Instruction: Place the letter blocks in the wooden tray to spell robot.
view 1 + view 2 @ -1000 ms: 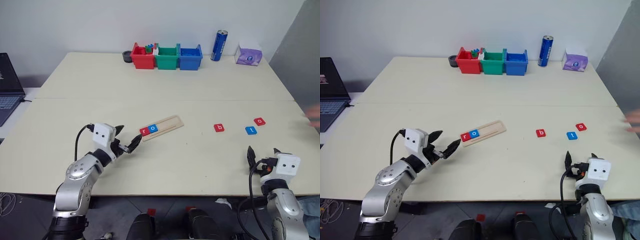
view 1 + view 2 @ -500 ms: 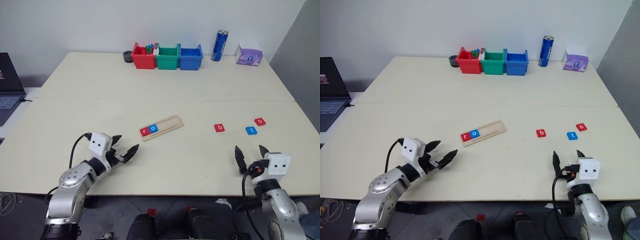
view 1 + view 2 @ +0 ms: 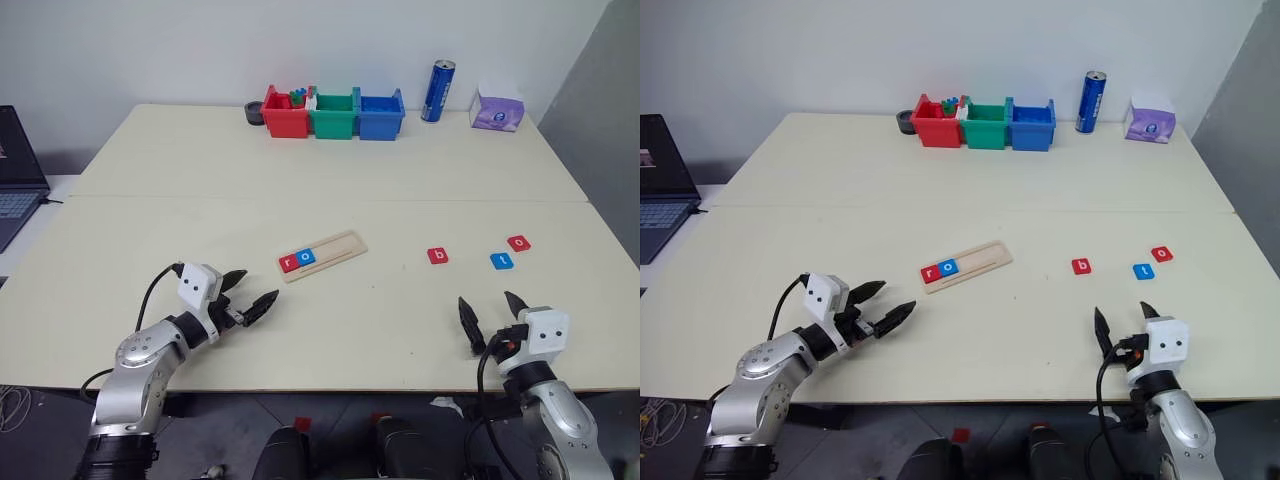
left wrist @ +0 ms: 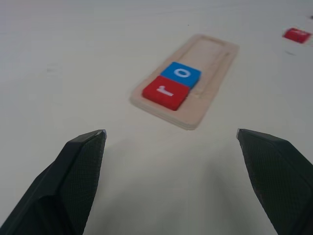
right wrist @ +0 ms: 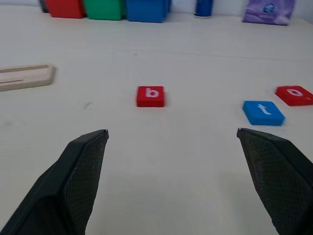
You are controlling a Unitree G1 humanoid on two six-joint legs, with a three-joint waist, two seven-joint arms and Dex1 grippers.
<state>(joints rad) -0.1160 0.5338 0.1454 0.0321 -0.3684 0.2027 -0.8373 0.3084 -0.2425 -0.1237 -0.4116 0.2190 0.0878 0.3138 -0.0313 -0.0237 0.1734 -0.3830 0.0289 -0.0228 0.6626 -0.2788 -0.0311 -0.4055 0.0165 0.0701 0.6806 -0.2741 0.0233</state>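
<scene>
left claw: fingers spread apart, nothing between them, low over the counter; points toward the tray ahead of it.
tray: just ahead of the left claw, lying at a slant; its empty slots run away from that claw, which suits filling from the other end.
red r tile: seated in the tray end nearest the left claw.
blue o tile: touching the r tile, one slot further from the left claw.
red b tile: loose on the counter ahead of the right claw; judged the next letter needed.
right claw: fingers spread apart, empty, aimed between the b tile and the two tiles beyond.
blue t tile: ahead of the right claw, toward its outer finger.
red o tile: just beyond the t tile, apart from it.
hard to make out: contents of the red bin far beyond both claws; small coloured pieces, kind unclear.
</scene>
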